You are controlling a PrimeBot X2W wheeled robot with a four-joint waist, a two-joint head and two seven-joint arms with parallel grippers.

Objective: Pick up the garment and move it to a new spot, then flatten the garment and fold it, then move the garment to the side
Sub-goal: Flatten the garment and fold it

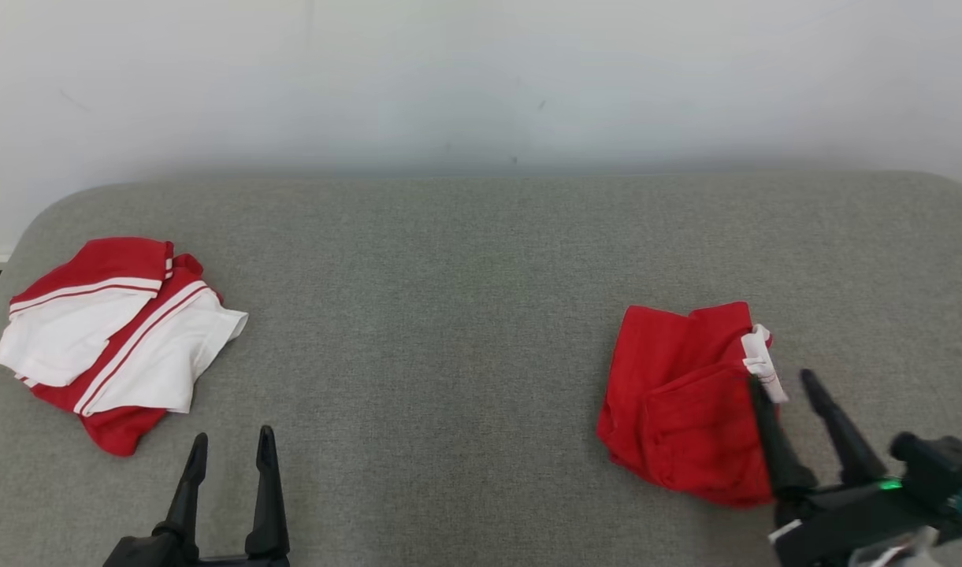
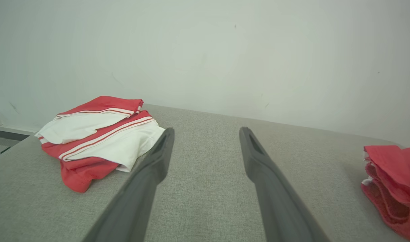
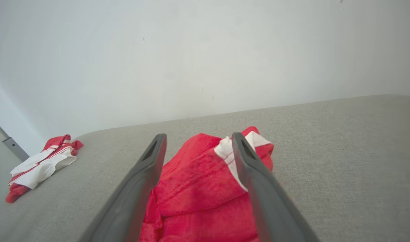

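At the near right, the right hand (image 1: pixel 780 379) reaches in low from the worktop's near edge, its two dark fingers (image 3: pixel 151 161) spread wide and pinching nothing. They point far and slightly left. The inner finger lies over the right edge of the red garment (image 1: pixel 677 394) and the outer one is over bare grey cloth just beside it. From the wrist, the fingers straddle the bundle's white-trimmed far corner.

The red garment sits bunched on the right side of the grey fabric worktop (image 1: pixel 449 315). It is a little longer near-to-far than across, so the right hand is roughly aligned with it. This is plainly the closer arm.

At the near left, the left hand (image 1: pixel 234 435) is also spread and empty, pointing far. A red-and-white garment (image 1: pixel 118 339) lies just beyond it to the left, well apart from the red one.
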